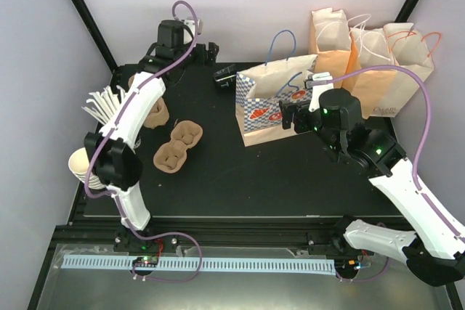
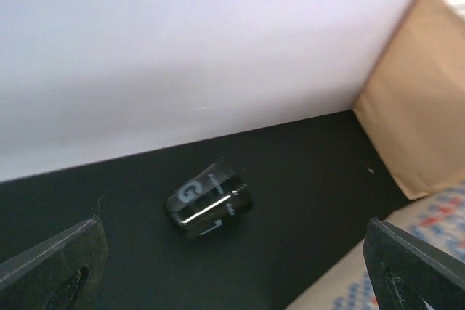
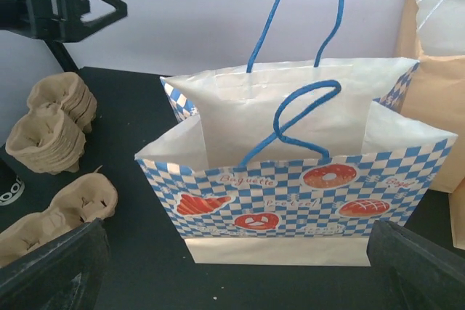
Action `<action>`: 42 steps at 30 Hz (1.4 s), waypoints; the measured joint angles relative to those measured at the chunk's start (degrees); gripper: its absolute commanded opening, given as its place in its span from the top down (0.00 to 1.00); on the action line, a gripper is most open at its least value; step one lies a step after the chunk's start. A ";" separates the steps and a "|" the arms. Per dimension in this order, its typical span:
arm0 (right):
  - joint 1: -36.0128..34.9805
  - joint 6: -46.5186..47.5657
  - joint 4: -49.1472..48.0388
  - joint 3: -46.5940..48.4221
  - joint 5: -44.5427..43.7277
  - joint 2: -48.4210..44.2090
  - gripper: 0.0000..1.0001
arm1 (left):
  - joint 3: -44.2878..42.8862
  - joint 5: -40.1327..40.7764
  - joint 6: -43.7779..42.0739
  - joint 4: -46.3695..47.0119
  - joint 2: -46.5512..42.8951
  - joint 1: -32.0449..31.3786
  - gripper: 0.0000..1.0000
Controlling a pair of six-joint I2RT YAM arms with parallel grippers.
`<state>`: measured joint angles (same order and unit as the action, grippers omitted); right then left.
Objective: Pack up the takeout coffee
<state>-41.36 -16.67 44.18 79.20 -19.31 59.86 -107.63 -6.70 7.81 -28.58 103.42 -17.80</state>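
Centrally in the left wrist view, we see the takeout coffee (image 2: 209,201) lying on its side on the black surface (image 2: 305,172), near the pale wall (image 2: 182,49). The left gripper (image 2: 232,252) is spread wide and empty. The right gripper (image 3: 238,266), likewise wide and empty, faces the checkered bag (image 3: 290,179). The fingers are cropped at the frame edges, and we cannot make out the lid.

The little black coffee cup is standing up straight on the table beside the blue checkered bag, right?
Not quite. The little black coffee cup is lying on its side, not standing up straight. The left wrist view shows it tipped over on the table. The rest is right: it is beside the blue checkered bag.
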 measured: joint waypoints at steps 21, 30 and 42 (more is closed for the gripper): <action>0.00 -0.42 1.79 0.94 4.39 3.72 0.00 | -22.88 -10.60 9.70 17.68 40.26 5.97 0.01; 0.04 -1.49 2.10 2.78 5.70 6.05 0.00 | -34.62 -20.48 25.73 28.17 52.30 6.86 0.01; 0.04 -2.16 2.12 2.99 7.65 7.69 0.00 | -34.67 -24.37 30.45 25.88 56.04 6.86 0.01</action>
<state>-41.32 -18.83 46.30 82.19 -11.66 67.55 -142.30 -31.07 38.26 -2.70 159.46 -10.94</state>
